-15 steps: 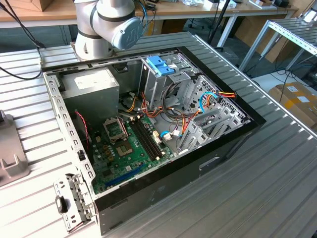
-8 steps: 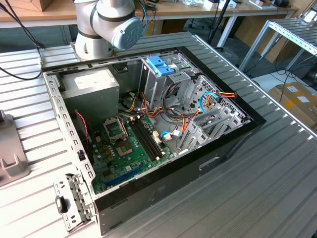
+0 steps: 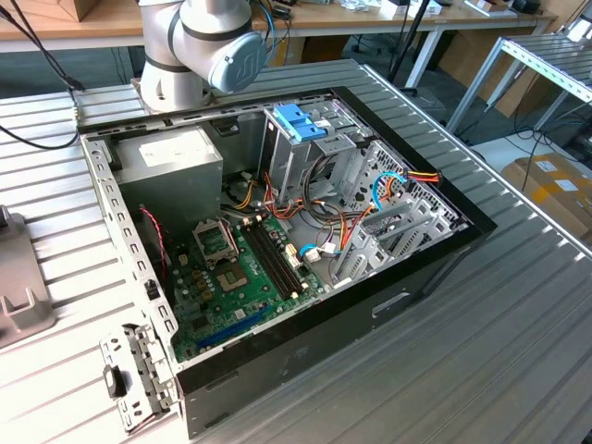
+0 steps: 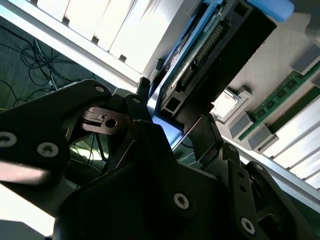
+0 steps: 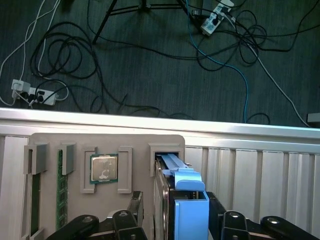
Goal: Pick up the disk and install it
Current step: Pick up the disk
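In the first wrist view the disk (image 5: 182, 202) is seen edge-on, a dark body with blue plastic rails, its far end at a slot of a grey parts tray (image 5: 107, 142). My gripper (image 5: 175, 222) has a black finger on each side of it. The second wrist view has the disk (image 4: 215, 50) with its connector edge facing the camera, and my gripper (image 4: 172, 112) part open around it between black fingers (image 4: 145, 92). In the exterior view the open computer case (image 3: 277, 351) lies on the ribbed table, with the arm (image 3: 199, 46) behind it.
The tray also carries a processor chip (image 5: 103, 167) and green memory sticks (image 5: 60, 200). Inside the case are a metal cage with a blue top (image 3: 301, 120), a grey metal box (image 3: 171, 162), a green board (image 3: 245, 277) and cable bundles (image 3: 370, 208). Cables lie on the dark floor (image 5: 150, 60).
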Tool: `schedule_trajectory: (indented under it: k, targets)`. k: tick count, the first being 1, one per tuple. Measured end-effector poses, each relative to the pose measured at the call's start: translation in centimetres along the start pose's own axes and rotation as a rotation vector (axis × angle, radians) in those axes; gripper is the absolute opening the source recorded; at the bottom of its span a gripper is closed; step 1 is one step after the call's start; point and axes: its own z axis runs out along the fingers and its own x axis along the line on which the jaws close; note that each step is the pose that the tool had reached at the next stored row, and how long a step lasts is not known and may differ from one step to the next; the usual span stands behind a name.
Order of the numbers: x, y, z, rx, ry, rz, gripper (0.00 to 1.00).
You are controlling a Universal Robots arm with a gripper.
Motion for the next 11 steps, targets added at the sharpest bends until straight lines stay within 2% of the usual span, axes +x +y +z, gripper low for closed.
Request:
schedule_trajectory:
  k: [5,7,8,9,11]
  targets:
    - [0.00,0.00,0.00,0.0000,0.0000,0.000,0.59]
    - [0.00,0.00,0.01,0.0000,0.0000,0.000,0.45]
    - [0.00,0.00,0.01,-0.0001,0.0001,0.000,0.45]
    - [0.00,0.00,0.01,-0.0001,0.0000,0.000,0.40]
    - [0.00,0.00,0.00,-0.0001,0.0000,0.000,0.37]
